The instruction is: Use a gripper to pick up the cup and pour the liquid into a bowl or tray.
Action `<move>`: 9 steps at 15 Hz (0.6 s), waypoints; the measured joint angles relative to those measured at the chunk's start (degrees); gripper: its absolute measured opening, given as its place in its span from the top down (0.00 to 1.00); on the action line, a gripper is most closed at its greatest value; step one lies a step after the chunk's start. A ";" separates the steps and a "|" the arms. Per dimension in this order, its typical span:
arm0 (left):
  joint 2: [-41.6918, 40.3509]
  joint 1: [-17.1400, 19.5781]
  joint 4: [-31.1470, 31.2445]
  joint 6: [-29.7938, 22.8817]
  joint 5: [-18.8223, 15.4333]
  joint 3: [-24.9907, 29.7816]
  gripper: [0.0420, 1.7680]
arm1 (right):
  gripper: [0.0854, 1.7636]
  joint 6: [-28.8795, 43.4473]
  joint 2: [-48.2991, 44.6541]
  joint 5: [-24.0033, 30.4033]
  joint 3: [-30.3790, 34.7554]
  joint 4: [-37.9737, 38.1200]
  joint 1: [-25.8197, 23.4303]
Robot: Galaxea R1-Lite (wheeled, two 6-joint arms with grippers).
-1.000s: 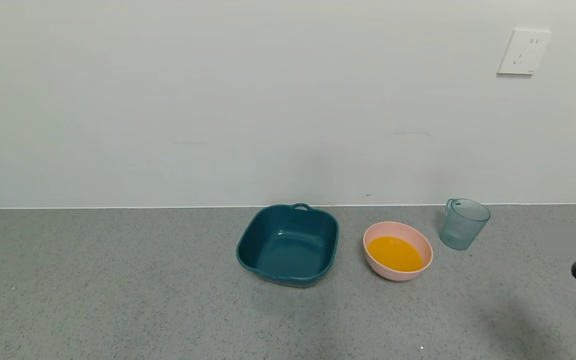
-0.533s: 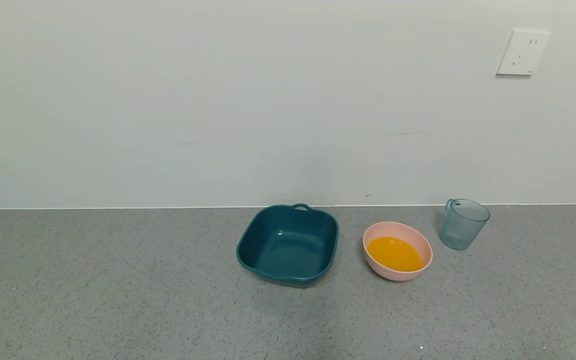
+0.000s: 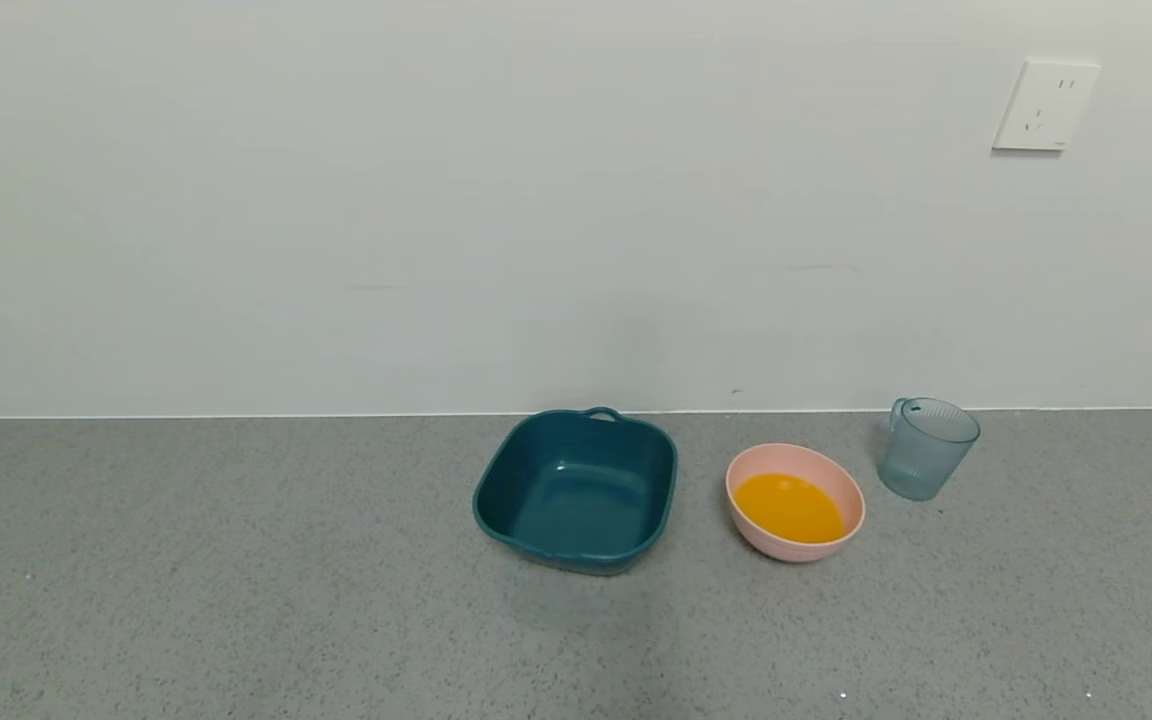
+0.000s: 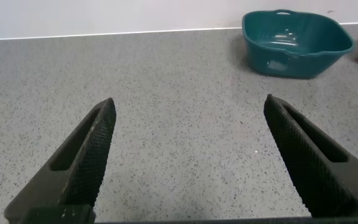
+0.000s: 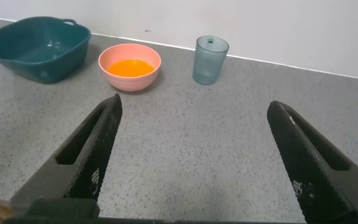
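Nothing readable here, no words, brands or numbers on the cup (image 3: 927, 447), bowl (image 3: 796, 545) or tray (image 3: 576, 548).

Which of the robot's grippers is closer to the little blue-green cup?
Right. The right gripper faces the cup across bare counter. The left gripper is well left of the teal tray; the cup is outside its view.

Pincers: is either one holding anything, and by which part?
Nothing is held. Left pincer and right pincer are open over bare counter; the cup stands alone.
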 joint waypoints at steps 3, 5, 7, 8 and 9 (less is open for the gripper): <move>0.00 0.00 0.00 0.00 0.00 0.00 0.03 | 0.04 0.63 -3.01 -0.04 1.96 0.00 -0.56; 0.00 0.00 0.00 0.02 -0.02 0.00 0.03 | 0.04 0.79 -4.96 -0.13 3.93 -0.04 -0.74; 0.00 0.00 0.00 0.00 0.00 0.00 0.03 | 0.04 0.83 -7.06 -0.50 6.49 -0.39 -0.89; 0.00 0.00 0.00 0.00 0.00 0.00 0.03 | 0.04 0.83 -8.33 -0.59 7.95 -0.56 -0.94; 0.00 0.00 0.00 0.02 0.00 0.00 0.03 | 0.04 0.83 -9.57 -0.63 9.76 -1.29 -0.98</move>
